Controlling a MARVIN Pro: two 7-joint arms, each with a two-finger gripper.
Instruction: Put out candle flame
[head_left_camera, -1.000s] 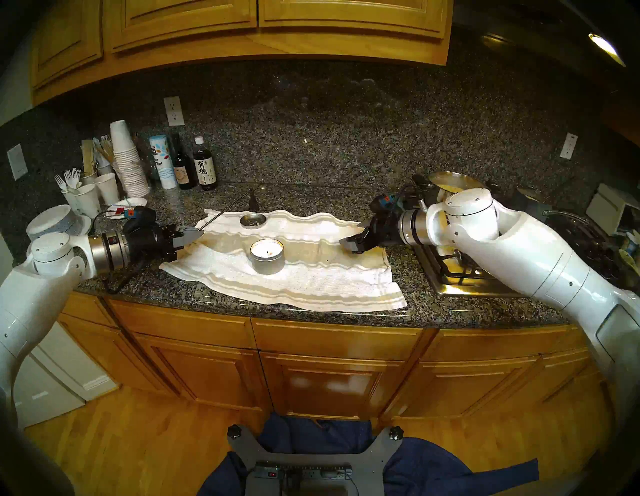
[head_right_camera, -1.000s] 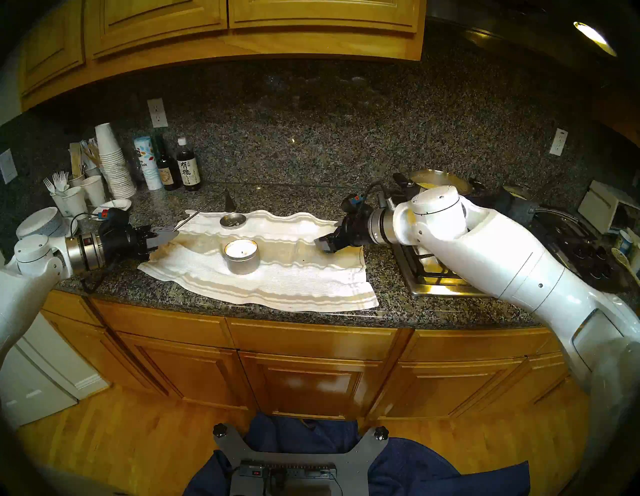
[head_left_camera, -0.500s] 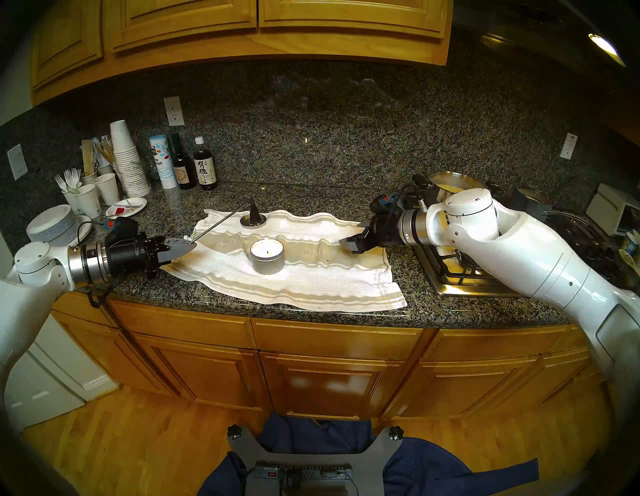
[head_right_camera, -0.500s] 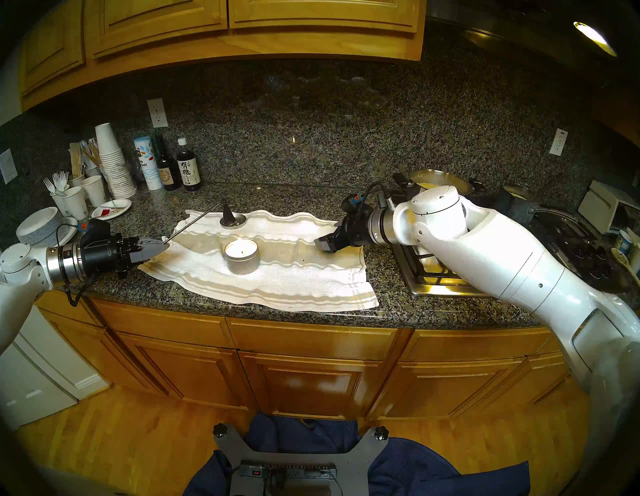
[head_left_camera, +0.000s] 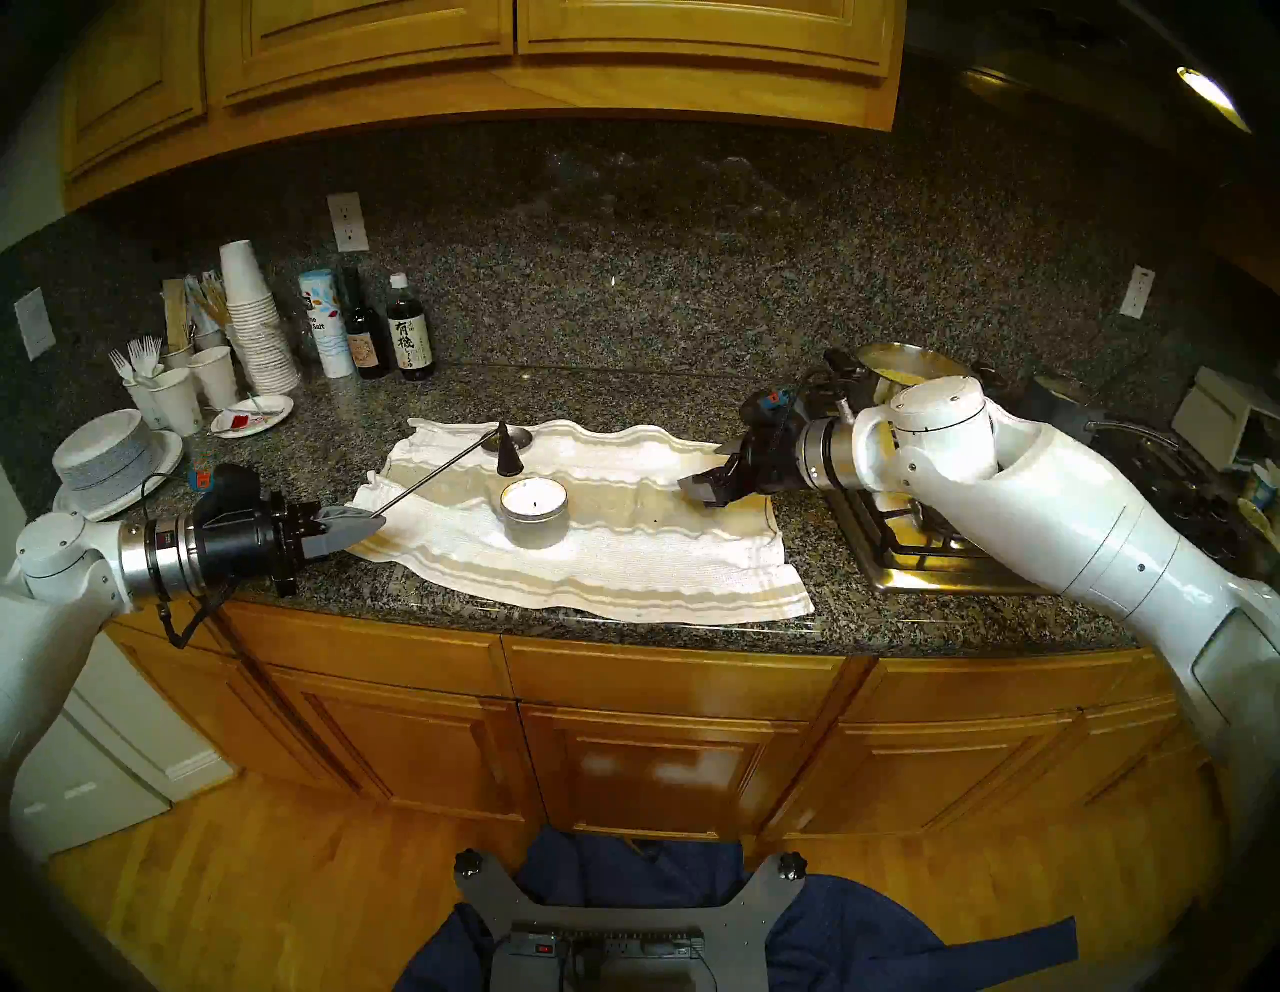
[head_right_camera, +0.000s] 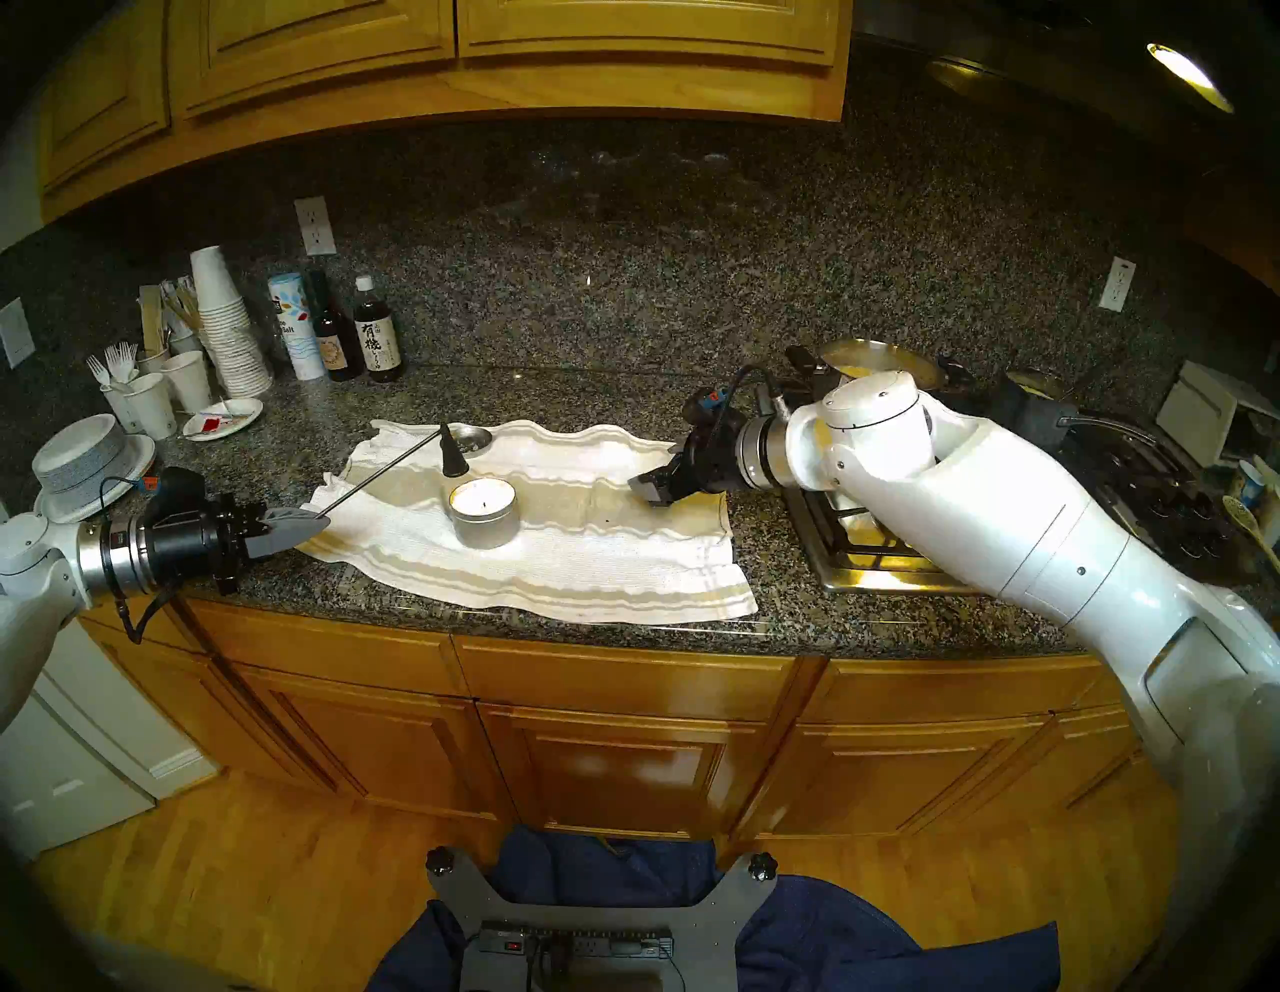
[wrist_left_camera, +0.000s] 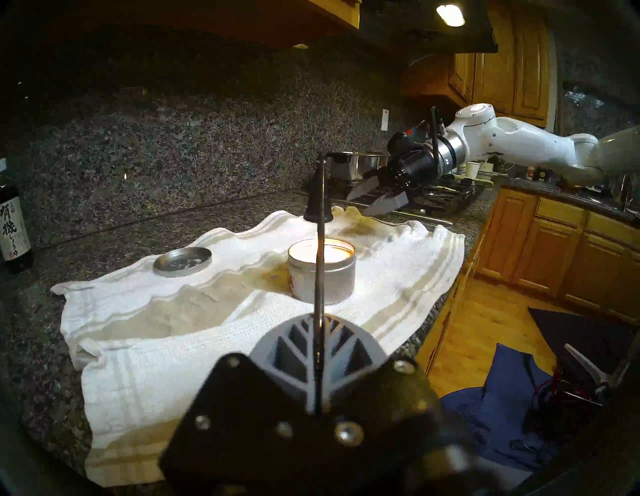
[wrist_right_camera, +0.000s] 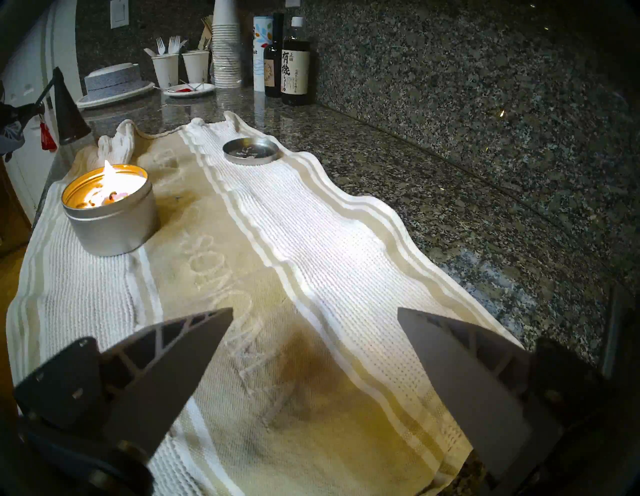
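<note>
Both grippers differ: left gripper pinches snuffer rod, right gripper wide, empty. Center cone over flame, lower gently; it prob. sits slightly left of candle.

In the left wrist view, the thin metal rod crosses the short silver candle tin, hiding its flame (only glow shows).

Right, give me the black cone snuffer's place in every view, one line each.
Head stereo left: black cone snuffer left of centre, just above the candle.
Head stereo right: cone left of centre, up-left of the candle.
Left wrist: cone centre, above the candle, rod running to the left gripper.
Right wrist: cone far left, upper part.
Shared landmark: the lit candle.
</note>
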